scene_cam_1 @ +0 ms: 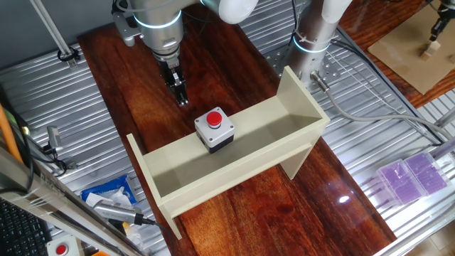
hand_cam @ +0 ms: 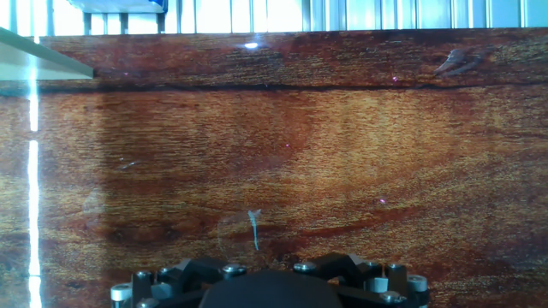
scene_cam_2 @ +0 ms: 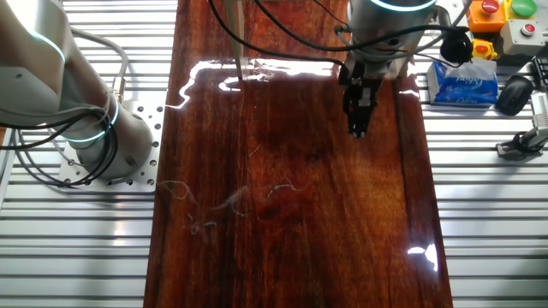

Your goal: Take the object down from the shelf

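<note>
The object (scene_cam_1: 215, 129), a small grey box with a black base and a red push-button, sits on the rear top edge of the cream shelf (scene_cam_1: 234, 162), near its middle. My gripper (scene_cam_1: 183, 99) hangs over the bare wood behind the shelf, up and to the left of the object and apart from it. Its fingers are fully open and empty. In the other fixed view the gripper (scene_cam_2: 357, 128) is over the table's far right part, and the object is out of view. The hand view shows wood, a pale shelf corner (hand_cam: 38, 56), and metal rails with a blue item along the top edge.
The arm's base (scene_cam_1: 313, 43) stands behind the shelf's right end. A blue packet (scene_cam_2: 462, 81) and button boxes (scene_cam_2: 501, 13) lie off the wood. Purple boxes (scene_cam_1: 416, 174) sit at the right, tools and a pale red-buttoned box (scene_cam_1: 60, 249) at the front left.
</note>
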